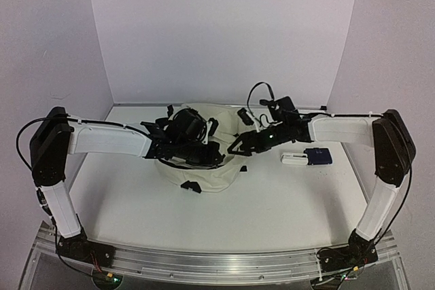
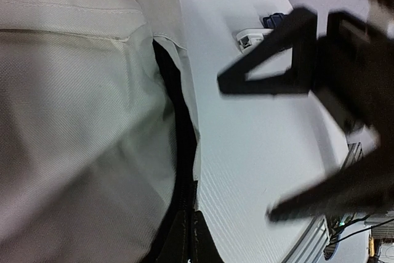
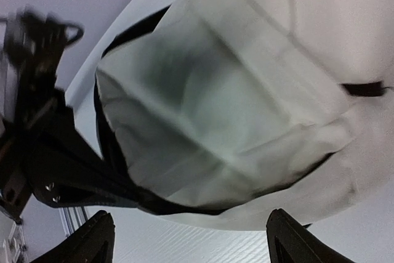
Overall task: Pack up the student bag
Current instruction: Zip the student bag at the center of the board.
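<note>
Far middle of the white table (image 1: 272,202): soft cream-beige fabric student bag (image 1: 217,173) with black zipper lines and black straps, slumped in a low heap, mouth apparently turned upward. Inside the mouth, pale grey lining (image 3: 203,127), loose and creased.

Left gripper (image 1: 212,157), reaching in from the left, pinched fully together on the black zipper rim (image 2: 178,152) at the bag's mouth, seemingly propping it apart.

Right gripper (image 3: 192,241), just right of the bag and facing the mouth, spread wide and empty; no contact with the fabric that can be made out.

Right of the bag, well apart from it: a small flat white object (image 1: 294,159) and, touching its right end, a dark blue boxy object (image 1: 318,156). Too small to identify; probably meant to go inside.

Handling, judged from the folds: light, limp, no stiffness of its own. Likely to sag shut once let go, and to slide on the smooth tabletop if pushed from one side only. Not fragile, so safe to pinch firmly. Best taken at the stitched zipper rim or a black strap: thicker material, a clear edge for the fingers. Worth avoiding the flat panels, prone to bunch and slip out. Sensible to hold the rim up with the left while loading from the right.
</note>
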`<state>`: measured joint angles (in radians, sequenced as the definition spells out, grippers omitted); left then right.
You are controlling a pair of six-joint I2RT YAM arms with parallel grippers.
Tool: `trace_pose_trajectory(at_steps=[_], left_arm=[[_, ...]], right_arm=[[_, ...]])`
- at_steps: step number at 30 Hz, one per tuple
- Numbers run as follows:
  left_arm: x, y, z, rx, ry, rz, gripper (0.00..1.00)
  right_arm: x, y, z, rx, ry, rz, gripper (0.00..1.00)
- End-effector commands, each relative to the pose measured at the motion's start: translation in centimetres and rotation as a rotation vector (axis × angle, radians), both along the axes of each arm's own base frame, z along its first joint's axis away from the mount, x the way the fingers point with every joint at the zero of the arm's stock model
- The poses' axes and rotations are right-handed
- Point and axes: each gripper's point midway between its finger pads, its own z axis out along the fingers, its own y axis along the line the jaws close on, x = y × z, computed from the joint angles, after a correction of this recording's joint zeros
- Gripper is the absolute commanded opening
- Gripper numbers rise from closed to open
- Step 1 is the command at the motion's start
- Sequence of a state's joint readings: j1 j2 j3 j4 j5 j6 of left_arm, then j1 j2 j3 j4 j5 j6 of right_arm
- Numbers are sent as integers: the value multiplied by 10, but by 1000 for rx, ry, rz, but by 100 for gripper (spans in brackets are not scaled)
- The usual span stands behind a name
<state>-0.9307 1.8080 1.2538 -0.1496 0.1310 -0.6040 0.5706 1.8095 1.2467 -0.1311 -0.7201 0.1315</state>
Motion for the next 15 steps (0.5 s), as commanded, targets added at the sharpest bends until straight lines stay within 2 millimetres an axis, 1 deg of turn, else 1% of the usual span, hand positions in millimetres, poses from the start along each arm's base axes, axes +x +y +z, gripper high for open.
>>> trace_pose_trajectory(at_steps=[1,4,6,9,11,15], left_arm=[[15,1,24,-108,-4,52,0],[16,7,22,-112,8,65,0],[18,10,18,-110,15,75,0],[20,12,16,-128,29,79,0],[21,12,13,-136,40,77,0],[22,12,8,-144,63,72,0]], right_arm=[[-27,13,-28,-102,-49,91,83],[-25,15,-42,-164,-107,109,83],[-22,15,-50,-177,-94,100,83],[-20,16,-54,-211,-132,93,83],[-17,16,-54,-249,-205,101,83],[-10,19,-37,-278,-396,149,83]])
